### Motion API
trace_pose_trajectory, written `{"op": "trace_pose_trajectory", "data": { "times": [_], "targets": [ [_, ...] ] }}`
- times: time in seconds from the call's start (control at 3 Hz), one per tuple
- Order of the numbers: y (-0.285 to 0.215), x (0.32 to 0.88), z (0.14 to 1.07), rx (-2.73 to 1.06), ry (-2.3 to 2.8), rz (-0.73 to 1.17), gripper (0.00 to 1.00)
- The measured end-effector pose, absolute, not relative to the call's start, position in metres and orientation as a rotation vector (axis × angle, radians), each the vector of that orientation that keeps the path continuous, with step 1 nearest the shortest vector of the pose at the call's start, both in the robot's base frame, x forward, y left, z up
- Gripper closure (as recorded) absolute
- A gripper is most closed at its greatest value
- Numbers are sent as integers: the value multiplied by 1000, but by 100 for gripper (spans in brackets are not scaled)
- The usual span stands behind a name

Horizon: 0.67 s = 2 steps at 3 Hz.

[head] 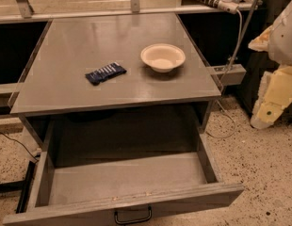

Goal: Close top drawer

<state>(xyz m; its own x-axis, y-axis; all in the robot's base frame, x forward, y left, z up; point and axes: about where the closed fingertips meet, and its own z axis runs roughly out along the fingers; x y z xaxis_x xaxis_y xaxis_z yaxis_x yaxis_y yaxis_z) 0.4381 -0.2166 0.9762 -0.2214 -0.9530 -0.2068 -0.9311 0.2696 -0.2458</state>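
The top drawer (198,197) of a grey metal cabinet stands pulled far out toward the camera. Its long shallow grey tray (127,178) holds nothing. The small black wire handle (132,217) sits at the centre of the drawer front, at the bottom edge of the view. My arm, white and yellowish, comes in at the right edge. My gripper (266,111) hangs there beside the cabinet's right side, above the floor and apart from the drawer. The two lower drawers are out of view.
On the cabinet top (66,41) sit a white bowl (162,57) and a dark blue packet (105,73). A white cable (235,46) and a power strip (216,0) lie at the back right. Speckled floor (259,164) lies to the right of the drawer.
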Motion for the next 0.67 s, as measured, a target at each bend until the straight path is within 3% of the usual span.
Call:
{"op": "trace_pose_trajectory", "data": {
  "times": [0.67],
  "targets": [
    [-205, 422, 959, -1773, 2163, -112, 0]
  ]
}}
